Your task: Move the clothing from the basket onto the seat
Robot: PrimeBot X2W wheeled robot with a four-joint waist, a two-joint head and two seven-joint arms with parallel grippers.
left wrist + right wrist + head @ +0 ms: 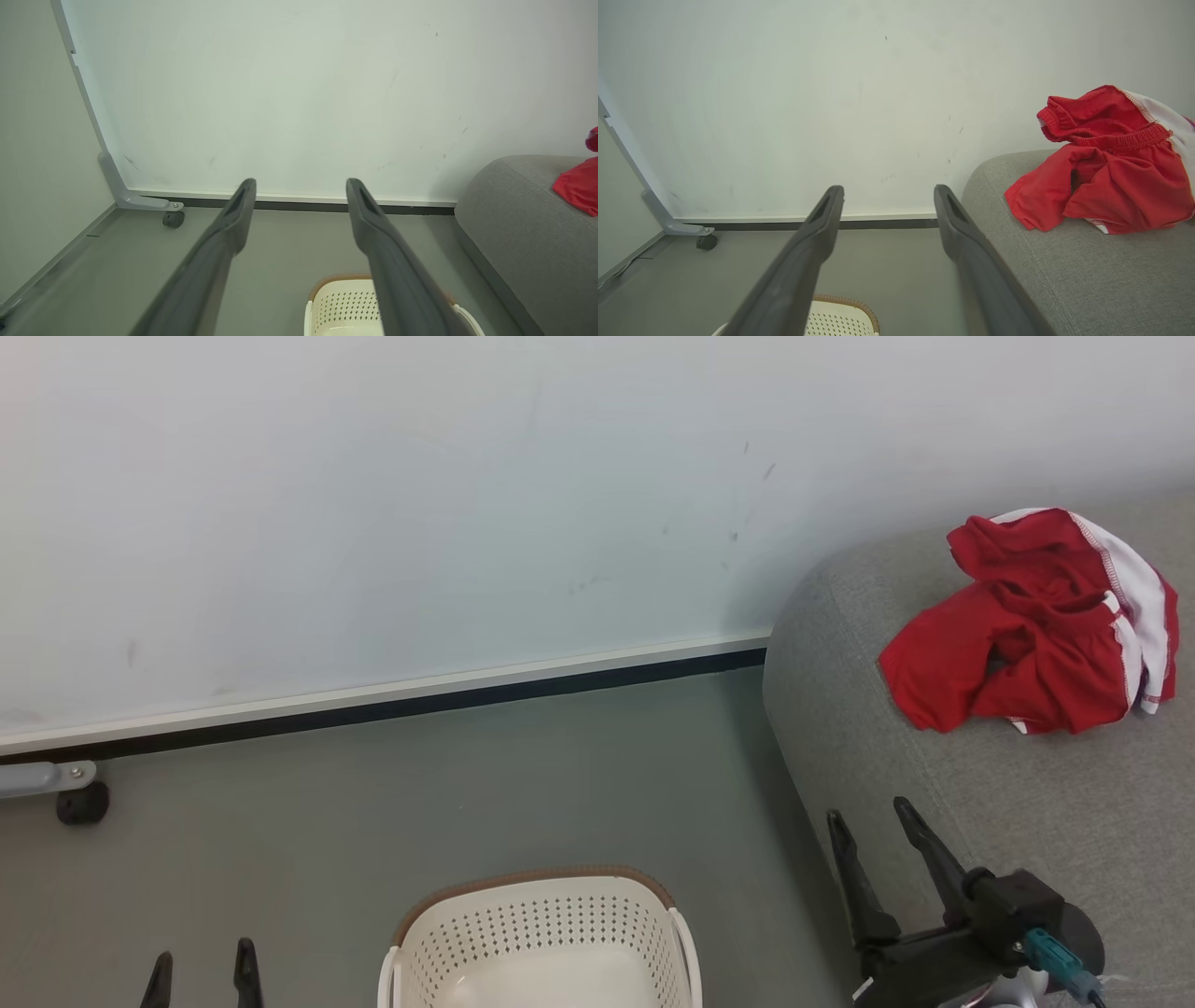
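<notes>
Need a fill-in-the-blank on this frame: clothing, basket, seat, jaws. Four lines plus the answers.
1. The clothing lies on the seat and is red with ____ trim.
2. The part of the basket that shows is ____.
3. In the head view the basket stands to the seat's ____.
4. Both pairs of jaws stand ____.
Missing words: white; empty; left; open.

Head view looks down on basket (541,933) and seat (1055,784); both wrist views, lower, face the wall (373,504).
</notes>
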